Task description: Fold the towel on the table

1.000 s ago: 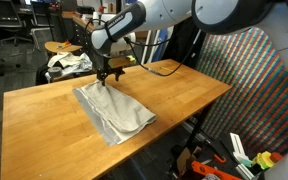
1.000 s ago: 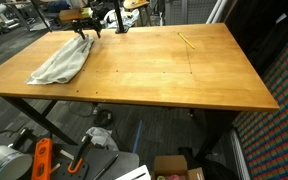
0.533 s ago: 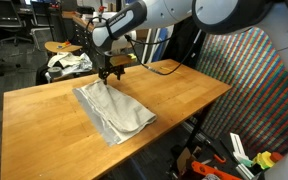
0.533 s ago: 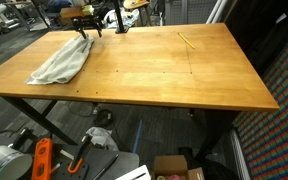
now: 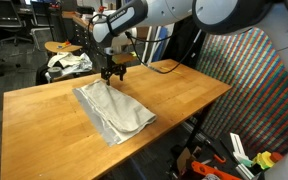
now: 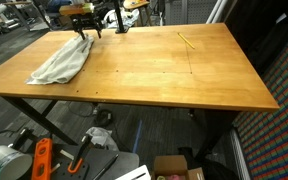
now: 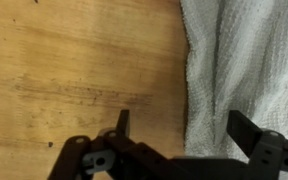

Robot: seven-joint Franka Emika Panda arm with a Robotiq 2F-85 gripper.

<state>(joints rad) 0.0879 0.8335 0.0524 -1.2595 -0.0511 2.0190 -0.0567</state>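
Note:
A grey-white towel lies spread and slightly rumpled on the wooden table; it also shows in an exterior view and fills the right part of the wrist view. My gripper hangs just above the towel's far edge, also seen in an exterior view. In the wrist view the gripper is open and empty: one finger is over bare wood, the other over the towel, with the towel's edge between them.
A thin yellow pencil-like stick lies on the table far from the towel. A chair with crumpled cloth stands behind the table. Tools lie on a small dark side table by the wooden table. A patterned screen stands beside the table.

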